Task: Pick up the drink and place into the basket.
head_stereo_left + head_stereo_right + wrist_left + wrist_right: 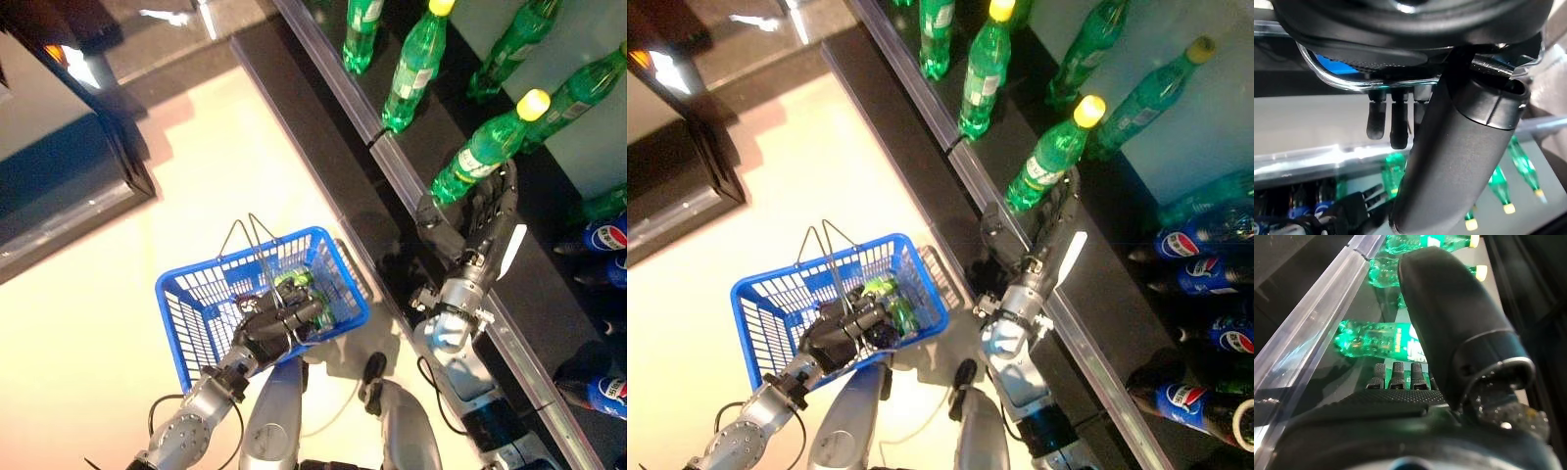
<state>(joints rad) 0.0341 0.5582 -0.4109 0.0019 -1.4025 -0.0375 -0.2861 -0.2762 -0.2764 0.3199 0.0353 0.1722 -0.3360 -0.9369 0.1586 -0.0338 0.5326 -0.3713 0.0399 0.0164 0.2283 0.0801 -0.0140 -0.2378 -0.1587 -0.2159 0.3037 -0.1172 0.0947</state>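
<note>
I had the right robot hand (487,217) spread open just beside the green bottle (487,144) on the shelf (364,132); left robot hand (279,320) gripped the blue basket (203,295).

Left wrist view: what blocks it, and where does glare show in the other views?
Left wrist view: the left hand fills most of the frame, dark and close. Left eye view: bright glare patches on the floor at upper left. Right wrist view: the shelf rail catches pale reflections beside the lit green bottle.

Pale glossy floor (118,323) w/ dark shelf unit (549,323) alongside.
</note>
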